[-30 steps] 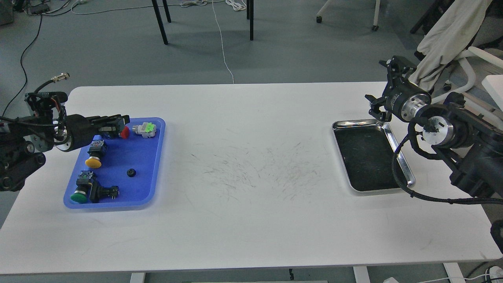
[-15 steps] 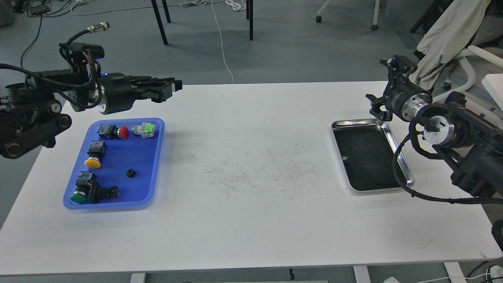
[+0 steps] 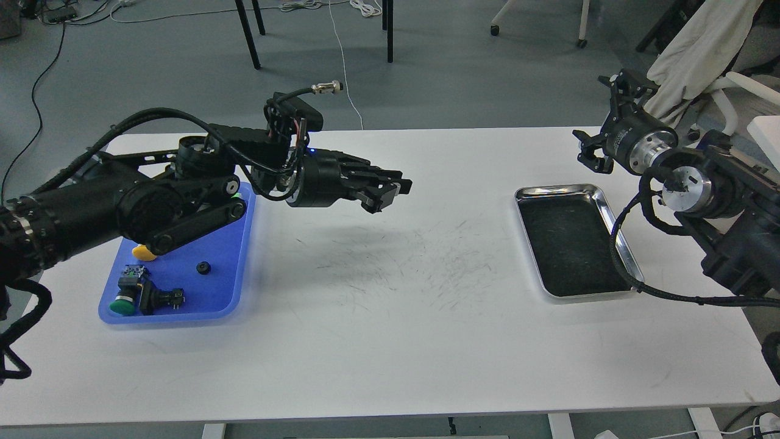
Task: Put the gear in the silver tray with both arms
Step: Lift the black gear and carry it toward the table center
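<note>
The gear, a small black ring, lies in the blue plastic tray at the table's left. The silver tray sits at the right with its dark base bare. My left gripper reaches out over the middle of the table, well right of the blue tray and high above the surface. Its fingers are together and I see nothing between them. My right gripper hovers beyond the silver tray's far right corner with its fingers spread apart and empty.
The blue tray also holds a green push button, a black switch and a yellow button partly hidden under my left arm. Chair and table legs stand on the floor beyond the table's far edge.
My left arm has risen from the blue tray and swung far right over the table's middle. The gear has stayed in the blue tray. My right gripper has shifted slightly up and right.
</note>
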You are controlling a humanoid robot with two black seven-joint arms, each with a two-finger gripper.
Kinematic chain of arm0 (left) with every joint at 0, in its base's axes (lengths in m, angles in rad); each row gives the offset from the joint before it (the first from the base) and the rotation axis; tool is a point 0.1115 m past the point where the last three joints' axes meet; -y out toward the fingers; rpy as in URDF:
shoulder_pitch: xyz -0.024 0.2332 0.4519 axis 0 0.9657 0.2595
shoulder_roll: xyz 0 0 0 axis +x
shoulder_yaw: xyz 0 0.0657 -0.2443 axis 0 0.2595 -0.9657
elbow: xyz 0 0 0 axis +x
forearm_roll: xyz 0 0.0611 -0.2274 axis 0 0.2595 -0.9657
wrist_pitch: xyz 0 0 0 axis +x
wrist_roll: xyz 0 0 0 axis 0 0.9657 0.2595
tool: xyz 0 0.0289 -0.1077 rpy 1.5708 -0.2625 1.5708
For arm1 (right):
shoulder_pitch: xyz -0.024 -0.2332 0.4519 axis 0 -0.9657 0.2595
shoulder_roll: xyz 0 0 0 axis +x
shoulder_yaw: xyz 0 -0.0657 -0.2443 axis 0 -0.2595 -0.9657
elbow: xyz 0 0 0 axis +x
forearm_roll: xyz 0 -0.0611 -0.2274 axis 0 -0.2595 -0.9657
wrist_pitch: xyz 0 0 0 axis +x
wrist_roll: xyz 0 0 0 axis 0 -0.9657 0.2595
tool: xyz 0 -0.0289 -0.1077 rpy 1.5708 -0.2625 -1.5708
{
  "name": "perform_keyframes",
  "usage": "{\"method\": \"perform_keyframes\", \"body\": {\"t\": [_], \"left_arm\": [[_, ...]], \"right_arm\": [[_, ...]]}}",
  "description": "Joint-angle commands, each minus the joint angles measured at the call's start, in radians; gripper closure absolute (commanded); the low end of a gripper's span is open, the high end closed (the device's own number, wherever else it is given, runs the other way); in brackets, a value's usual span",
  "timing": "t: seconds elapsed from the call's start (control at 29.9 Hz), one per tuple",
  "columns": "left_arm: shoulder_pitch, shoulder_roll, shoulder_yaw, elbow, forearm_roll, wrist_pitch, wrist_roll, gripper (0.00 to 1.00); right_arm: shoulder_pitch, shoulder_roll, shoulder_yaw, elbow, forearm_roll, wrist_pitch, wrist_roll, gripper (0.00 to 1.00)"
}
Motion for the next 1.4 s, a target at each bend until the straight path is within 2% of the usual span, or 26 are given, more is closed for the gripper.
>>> {"method": "perform_keyframes", "body": {"t": [0.0, 0.23, 0.47, 0.6, 0.74, 1.14, 1.37], "left_arm": [[0.011, -0.086, 0.022, 0.065, 0.031, 0.003, 0.000, 0.99], [0.052, -0.242, 0.037, 0.187, 0.048, 0.017, 0.000, 0.99], [0.066, -0.336, 0.056, 0.290, 0.052, 0.029, 0.000, 0.99], [0.078, -0.336, 0.059, 0.319, 0.052, 0.038, 0.000, 0.99], [0.120, -0.336, 0.059, 0.402, 0.052, 0.057, 0.000, 0.99], [0.123, -0.336, 0.091, 0.415, 0.057, 0.100, 0.000, 0.99], [0.123, -0.336, 0.089, 0.341, 0.147, 0.158, 0.000, 0.99]], "right_arm": [[0.000, -0.002, 0.000, -0.001, 0.000, -0.001, 0.000, 0.01], [0.005, -0.011, -0.001, -0.004, -0.002, -0.005, -0.002, 0.01], [0.008, -0.013, 0.000, -0.008, -0.002, -0.006, -0.002, 0.01], [0.009, -0.011, -0.001, -0.007, -0.002, -0.009, -0.002, 0.01], [0.014, -0.011, -0.001, -0.007, -0.002, -0.011, -0.003, 0.01], [0.012, -0.028, -0.007, -0.007, -0.002, -0.009, -0.006, 0.01], [0.012, -0.037, -0.010, -0.007, -0.002, -0.006, -0.008, 0.01]]}}
